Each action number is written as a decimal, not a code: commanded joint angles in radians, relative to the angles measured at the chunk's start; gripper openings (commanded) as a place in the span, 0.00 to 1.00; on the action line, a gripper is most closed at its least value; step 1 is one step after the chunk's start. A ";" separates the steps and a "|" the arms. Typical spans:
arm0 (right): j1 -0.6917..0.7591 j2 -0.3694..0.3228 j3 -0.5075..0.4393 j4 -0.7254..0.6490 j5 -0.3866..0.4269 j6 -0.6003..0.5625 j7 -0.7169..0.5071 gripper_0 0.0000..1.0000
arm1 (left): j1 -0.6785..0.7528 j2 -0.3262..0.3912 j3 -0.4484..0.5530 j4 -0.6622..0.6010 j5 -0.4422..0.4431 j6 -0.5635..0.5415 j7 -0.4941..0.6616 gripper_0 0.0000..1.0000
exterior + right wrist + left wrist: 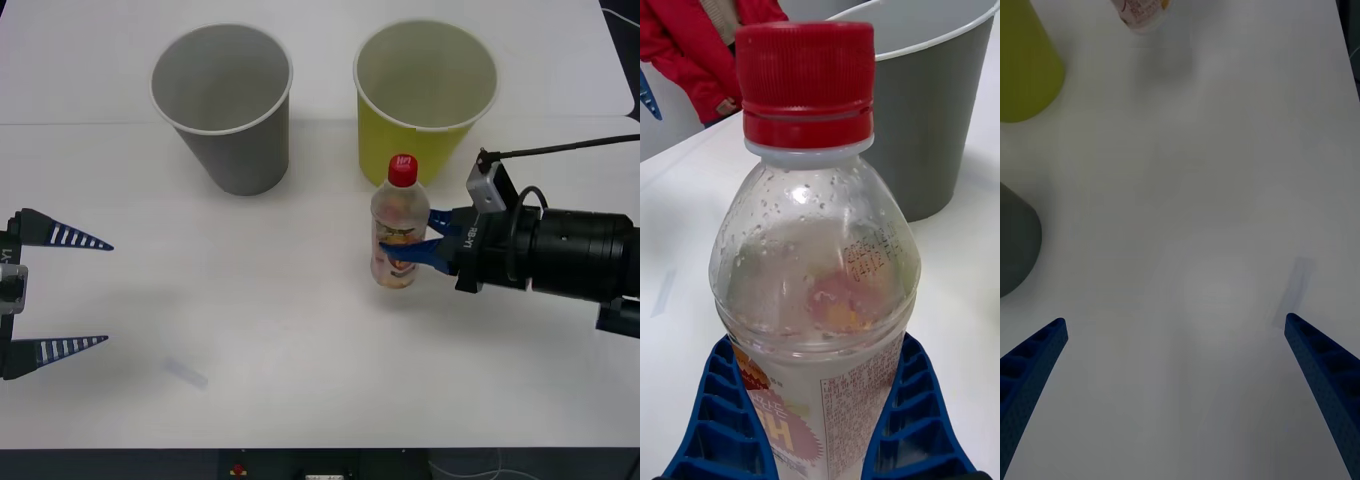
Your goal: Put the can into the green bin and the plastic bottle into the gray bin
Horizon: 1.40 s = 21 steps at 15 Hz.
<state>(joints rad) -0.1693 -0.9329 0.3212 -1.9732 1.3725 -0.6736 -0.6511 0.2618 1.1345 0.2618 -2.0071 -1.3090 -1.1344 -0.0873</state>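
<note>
Plastic bottle (399, 225) held upright above the table, right gripper (418, 249) clamped on its label. Best lift straight, clear gray bin (223, 105) rim. Left gripper (85, 292) idled wide open, empty, at the table's left edge.

White table (300, 380): plain matte top, filling the front view from 9 o'clock to 3 o'clock, with a faint seam line across its far part toward 12 o'clock. Small strip of clear tape (186, 372): lying flat on the table at about 7 o'clock from centre, near the front edge.
</note>
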 commanded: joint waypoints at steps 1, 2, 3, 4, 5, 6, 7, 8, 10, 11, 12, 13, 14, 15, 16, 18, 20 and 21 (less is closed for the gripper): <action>-0.001 -0.064 -0.031 -0.082 0.068 -0.012 -0.165 0.00 | 0.000 0.000 0.000 0.000 0.000 0.000 0.000 1.00; -0.001 -0.078 -0.062 -0.115 0.097 -0.052 -0.239 0.00 | 0.000 0.000 0.000 0.000 0.000 0.000 0.000 1.00; -0.001 -0.081 -0.108 -0.148 0.129 -0.115 -0.314 0.00 | 0.000 0.000 0.000 0.000 0.000 0.000 0.000 1.00; -0.001 -0.081 -0.148 -0.171 0.160 -0.173 -0.374 0.00 | 0.000 0.000 0.000 0.000 0.000 0.000 0.000 1.00; -0.001 -0.081 -0.205 -0.214 0.204 -0.248 -0.467 0.00 | 0.000 0.000 0.000 0.000 0.000 0.000 0.000 1.00; -0.006 -0.081 -0.240 -0.248 0.234 -0.297 -0.544 0.00 | 0.000 0.000 0.000 0.000 0.000 0.000 0.000 1.00; -0.016 -0.080 -0.260 -0.277 0.255 -0.336 -0.613 0.00 | 0.000 0.000 0.000 0.000 0.000 0.000 0.000 1.00; -0.036 -0.078 -0.275 -0.300 0.270 -0.371 -0.677 0.00 | 0.000 0.000 0.000 0.000 0.000 0.000 0.000 1.00; -0.084 -0.073 -0.287 -0.303 0.269 -0.425 -0.700 0.00 | 0.000 0.000 0.000 0.000 0.000 0.000 0.000 1.00; -0.111 -0.069 -0.294 -0.294 0.264 -0.454 -0.702 0.00 | 0.000 0.000 0.000 0.000 0.000 0.000 0.000 1.00; -0.148 -0.063 -0.295 -0.282 0.257 -0.478 -0.702 0.00 | 0.000 0.000 0.000 0.000 0.000 0.000 0.000 1.00; -0.187 -0.057 -0.295 -0.266 0.244 -0.501 -0.703 0.00 | 0.000 0.000 0.000 0.000 0.000 0.000 0.000 1.00; -0.234 -0.050 -0.295 -0.243 0.224 -0.535 -0.733 0.00 | 0.000 0.000 0.000 0.000 0.000 0.000 0.000 1.00; -0.283 -0.047 -0.295 -0.237 0.221 -0.566 -0.799 0.00 | 0.000 0.000 0.000 0.000 0.000 0.000 0.000 1.00; -0.331 -0.044 -0.294 -0.225 0.217 -0.597 -0.823 0.00 | 0.000 0.000 0.000 0.000 0.000 0.000 0.000 1.00; -0.401 -0.018 -0.294 -0.164 0.188 -0.652 -0.823 0.00 | 0.000 0.000 0.000 0.000 0.000 0.000 0.000 1.00; -0.492 0.011 -0.281 -0.110 0.195 -0.710 -0.823 0.00 | 0.000 0.000 0.000 0.000 0.000 0.000 0.000 1.00; -0.541 0.026 -0.266 -0.076 0.198 -0.733 -0.823 0.00 | 0.000 0.000 0.000 0.000 0.000 0.000 0.000 1.00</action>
<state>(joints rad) -0.6746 -0.9182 0.0444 -2.0739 1.5681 -1.3885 -1.4741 0.2618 1.1345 0.2618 -2.0072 -1.3090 -1.1344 -0.0873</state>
